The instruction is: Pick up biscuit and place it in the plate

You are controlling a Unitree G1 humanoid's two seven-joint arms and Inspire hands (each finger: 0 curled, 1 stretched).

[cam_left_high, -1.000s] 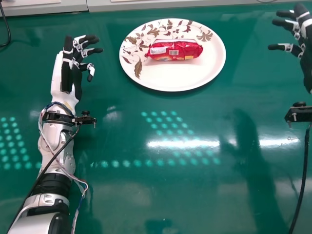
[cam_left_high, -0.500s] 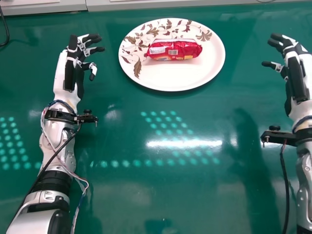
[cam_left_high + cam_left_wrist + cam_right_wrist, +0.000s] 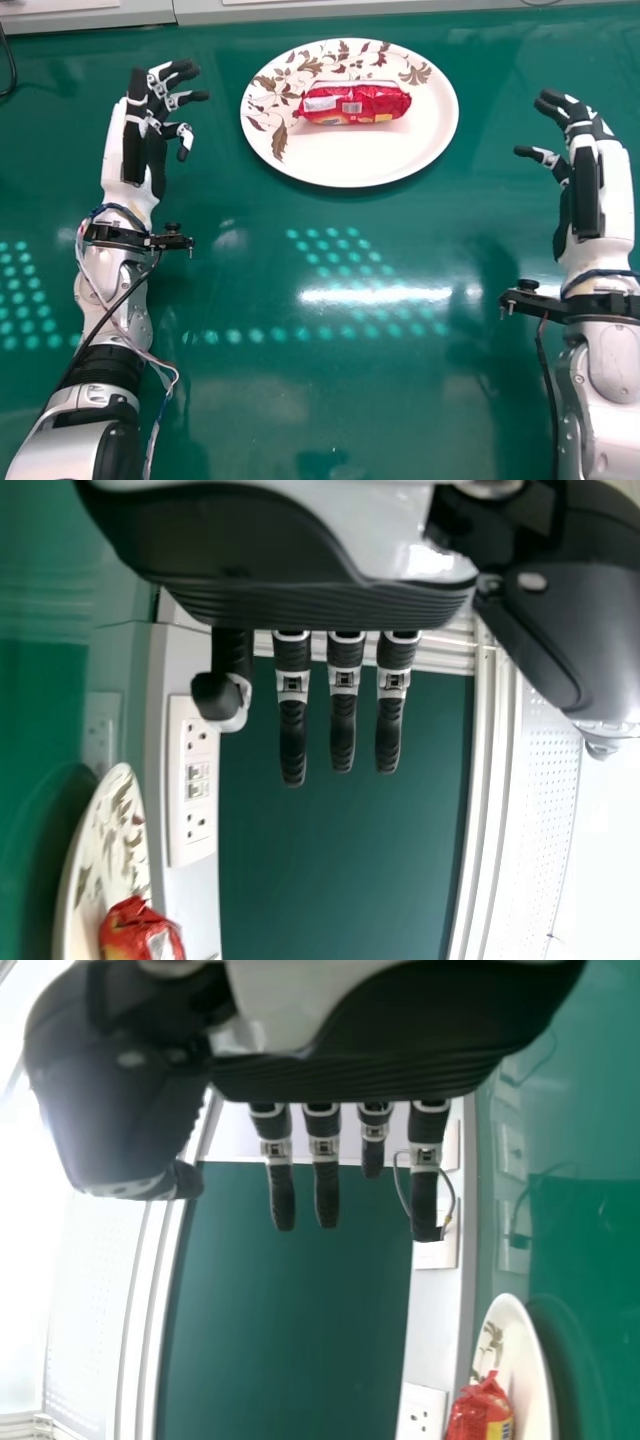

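We see our right hand (image 3: 588,180) and its forearm come in from the tabletop's right edge, now well inside it, while our left hand (image 3: 155,150) hardly shifts on the other side. Both hands are open, fingers loosely extended and thumbs apart, touching nothing. The red biscuit packet (image 3: 355,103) keeps its place, lying on its side in the leaf-patterned plate (image 3: 350,165), toward the rim nearest the tabletop's far edge. So we judge the placing as good as done: our right arm seems to be settling opposite the left, and all we need is to keep both hands off the plate so that neither nudges it.

The green tabletop (image 3: 250,400) is glossy, with a bright streak of glare (image 3: 375,295) and rows of pale reflected dots. Beyond its far edge our left wrist view gives us a white socket panel (image 3: 190,770), a dark green board (image 3: 340,860) and a perforated white panel (image 3: 545,810).
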